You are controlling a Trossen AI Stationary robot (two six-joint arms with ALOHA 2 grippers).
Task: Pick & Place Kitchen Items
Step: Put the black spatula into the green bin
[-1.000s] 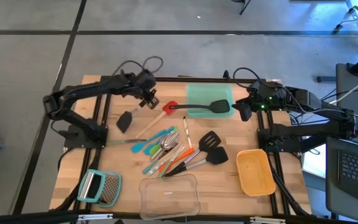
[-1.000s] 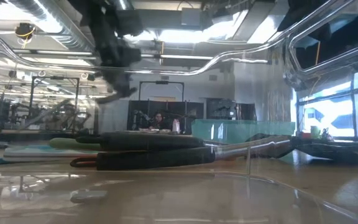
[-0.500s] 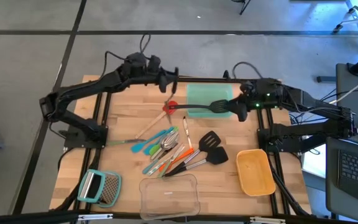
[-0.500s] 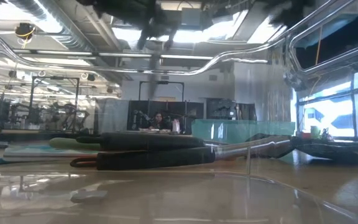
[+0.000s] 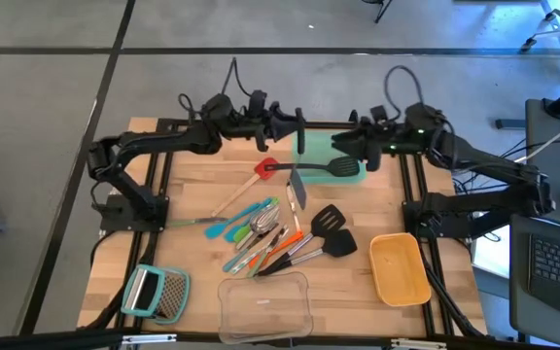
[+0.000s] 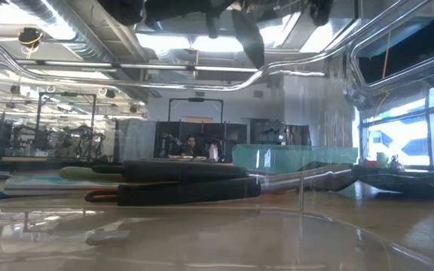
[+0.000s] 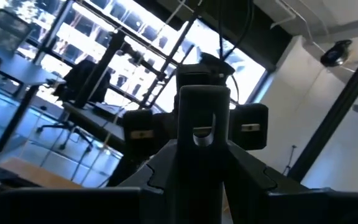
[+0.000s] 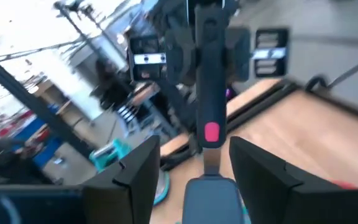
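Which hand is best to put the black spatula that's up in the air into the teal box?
Probably the right. The left hand grips the black spatula right beside the teal box. The right hand is close and open to take it, holding nothing.

We count four black spatulas (image 5: 336,243): one in the teal container (image 5: 314,146), one hanging at its edge, two lying well away. One red spatula (image 5: 265,167), one grater (image 5: 158,292), one clear container (image 5: 265,303), one yellow container (image 5: 400,269). The slim tools (image 5: 259,233) overlap too much to count.
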